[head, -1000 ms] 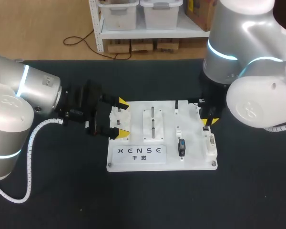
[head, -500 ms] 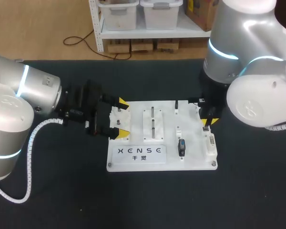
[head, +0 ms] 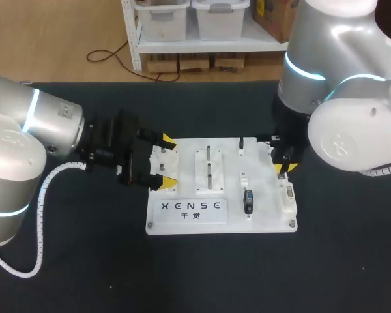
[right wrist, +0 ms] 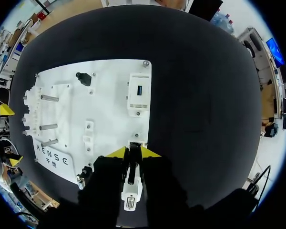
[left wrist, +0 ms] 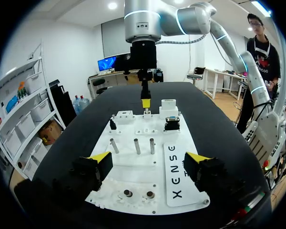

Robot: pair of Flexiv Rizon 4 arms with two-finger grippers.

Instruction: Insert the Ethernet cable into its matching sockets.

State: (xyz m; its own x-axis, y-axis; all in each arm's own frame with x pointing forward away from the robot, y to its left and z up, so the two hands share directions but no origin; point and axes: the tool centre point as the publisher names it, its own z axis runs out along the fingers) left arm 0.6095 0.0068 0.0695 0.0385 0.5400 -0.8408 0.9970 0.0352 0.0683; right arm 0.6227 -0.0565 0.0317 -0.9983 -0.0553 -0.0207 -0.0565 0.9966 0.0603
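white socket board (head: pixel 182 222) mid-tabletop (head: pixel 247 274) | left claw (head: pixel 167 161) apart, straddling board's left edge | right claw (right wrist: pixel 132 151) clamped on slim Ethernet plug (right wrist: pixel 132 169) over far-right corner socket block (right wrist: pixel 130 199) | plug likely light, rigid; latch fragile; grip body sides

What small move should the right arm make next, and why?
I would probably lower the right gripper straight toward the white socket just ahead of its fingers. The Ethernet plug held between them looks lined up with that socket but seems not yet pushed in.
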